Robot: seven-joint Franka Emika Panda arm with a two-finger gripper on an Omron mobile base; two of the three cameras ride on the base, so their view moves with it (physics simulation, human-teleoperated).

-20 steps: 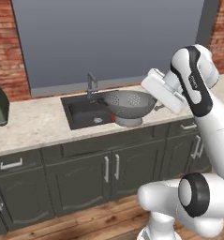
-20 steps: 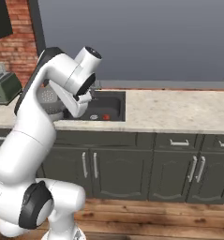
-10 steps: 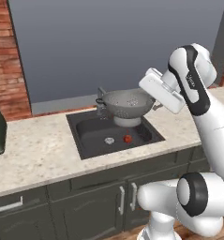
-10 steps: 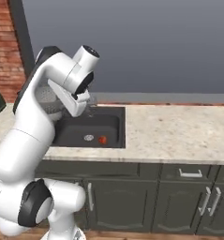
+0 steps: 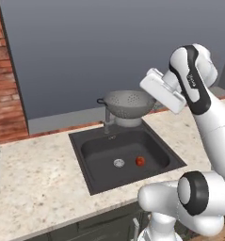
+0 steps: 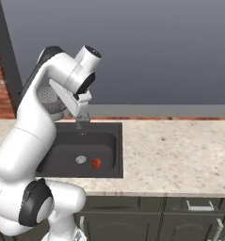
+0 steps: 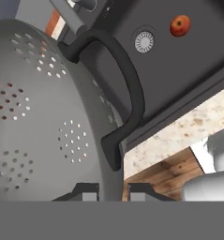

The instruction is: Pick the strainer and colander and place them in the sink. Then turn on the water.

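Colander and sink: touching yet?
Apart. The left base view shows the colander held above the rear of the sink, its foot clear of the basin floor.

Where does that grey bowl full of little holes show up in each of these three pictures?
Left base view: the colander hangs at centre, above the sink's rear edge.
Right base view: upper left, a slice of it behind the white arm.
Hand view: it covers the left half.
Shared landmark: the small red apple in the basin.

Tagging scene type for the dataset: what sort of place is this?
A rendered kitchen: a dark grey rectangular sink set in a speckled stone counter, dark cabinets below, and a grey perforated metal colander over the basin.
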